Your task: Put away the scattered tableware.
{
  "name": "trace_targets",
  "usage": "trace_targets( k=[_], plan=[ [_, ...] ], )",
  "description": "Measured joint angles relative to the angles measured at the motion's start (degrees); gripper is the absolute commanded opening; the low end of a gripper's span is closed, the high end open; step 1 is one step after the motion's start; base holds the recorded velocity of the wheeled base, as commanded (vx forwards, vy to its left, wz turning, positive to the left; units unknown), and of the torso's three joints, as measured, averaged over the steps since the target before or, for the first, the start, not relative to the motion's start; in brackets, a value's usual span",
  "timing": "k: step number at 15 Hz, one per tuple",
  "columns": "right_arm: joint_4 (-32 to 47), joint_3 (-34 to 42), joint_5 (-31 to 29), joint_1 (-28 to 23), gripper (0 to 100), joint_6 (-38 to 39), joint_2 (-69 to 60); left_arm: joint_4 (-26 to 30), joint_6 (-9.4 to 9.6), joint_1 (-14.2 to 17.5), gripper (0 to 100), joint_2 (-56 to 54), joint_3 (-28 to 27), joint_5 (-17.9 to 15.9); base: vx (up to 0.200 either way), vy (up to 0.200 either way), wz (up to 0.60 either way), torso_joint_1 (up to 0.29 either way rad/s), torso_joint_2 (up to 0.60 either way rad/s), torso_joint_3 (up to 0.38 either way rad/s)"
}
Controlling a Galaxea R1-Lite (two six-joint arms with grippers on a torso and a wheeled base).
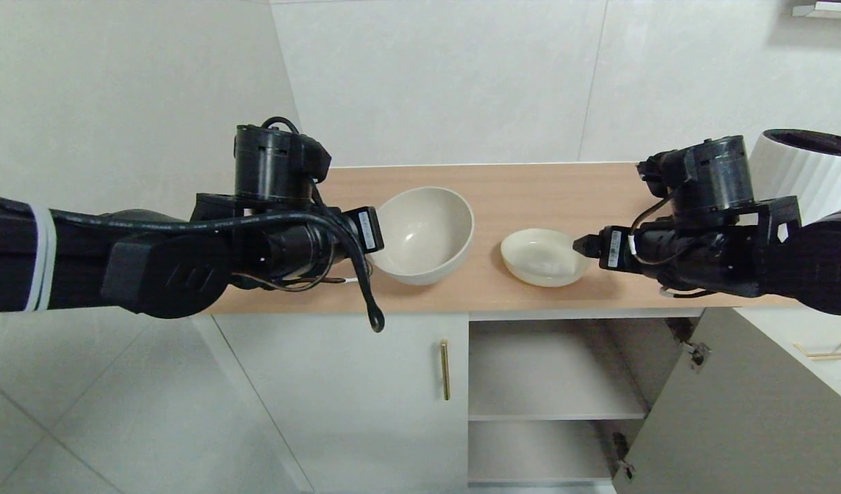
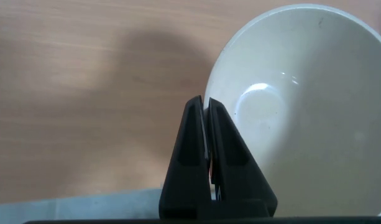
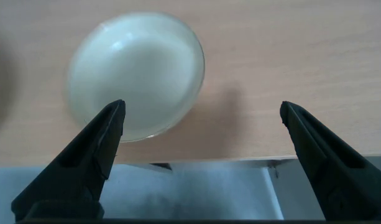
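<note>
A large cream bowl [image 1: 426,233] [image 2: 308,106] stands on the wooden counter [image 1: 530,189]. To its right lies a small shallow white dish [image 1: 542,257] [image 3: 135,71]. My left gripper [image 1: 374,232] [image 2: 206,106] is at the large bowl's left rim, its fingers nearly closed, pinching the rim between them. My right gripper [image 1: 582,245] [image 3: 202,109] is wide open at the small dish's right rim; the dish lies ahead of its fingers [image 3: 103,140], nearer one of them, untouched.
Below the counter an open cabinet [image 1: 551,370] shows two white shelves, its door [image 1: 736,412] swung out to the right. A closed door with a gold handle [image 1: 444,369] is on the left. A white ribbed vessel [image 1: 804,168] stands at the counter's right end.
</note>
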Motion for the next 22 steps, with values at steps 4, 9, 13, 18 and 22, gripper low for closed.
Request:
trace_targets(
  k=[4,9,13,18,22],
  plan=[
    [-2.1,-2.0,-1.5,-2.3,100,0.3,5.4,0.0,-0.17,0.0,0,-2.0,1.2,-1.3,0.000,0.000,0.00,0.000,0.00,0.000],
    [-11.9,-1.8,-3.2,-3.0,100,0.1,11.3,0.0,-0.16,0.0,0,-2.5,1.3,-1.4,0.000,0.000,0.00,0.000,0.00,0.000],
    [-12.0,-1.7,-3.3,-3.0,0,0.2,12.3,0.0,-0.16,0.0,0,-2.5,1.3,-1.3,0.000,0.000,0.00,0.000,0.00,0.000],
    [-12.1,-1.6,-3.0,-2.9,0,0.4,12.3,0.0,-0.22,-0.1,0,-2.5,1.3,-1.2,0.000,0.000,0.00,0.000,0.00,0.000],
    [-11.9,-0.9,-2.8,-2.9,0,0.4,10.8,-0.3,-2.16,-0.4,0,-2.5,1.4,-1.2,0.000,0.000,0.00,0.000,0.00,0.000]
  ],
)
